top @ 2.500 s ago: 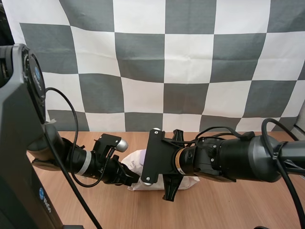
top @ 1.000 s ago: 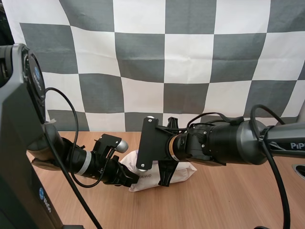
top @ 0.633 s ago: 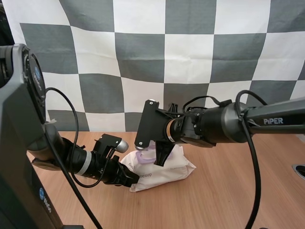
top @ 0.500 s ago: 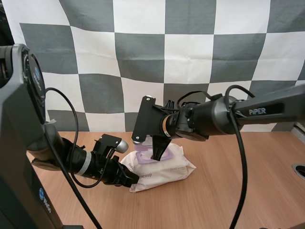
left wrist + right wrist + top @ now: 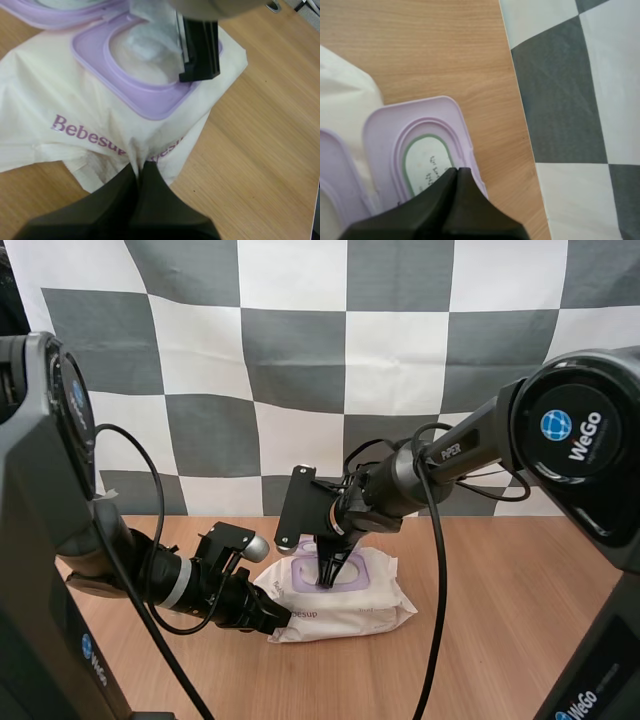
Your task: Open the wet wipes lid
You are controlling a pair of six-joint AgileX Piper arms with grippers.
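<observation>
**High view.** The pack (image 5: 350,602) lies near the far edge of the tabletop (image 5: 500,640) with its lid (image 5: 352,562) folded back, so the opening step looks complete. The next move probably calls for lifting the right end effector (image 5: 328,578) straight clear.

**Left wrist view.** The left end effector (image 5: 140,169) is clenched on the pack's near seam, pinning it.

**Right wrist view.** The right end effector (image 5: 456,173) has its fingers pressed together and grasps nothing. Its tip is over the edge of the lid (image 5: 420,145), which lies flat, inner side up.

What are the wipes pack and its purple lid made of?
The pack looks like soft, thin plastic film, matte cream: it crumples and wrinkles. The lid looks like hard, smooth purple plastic: it has crisp moulded ridges.
</observation>
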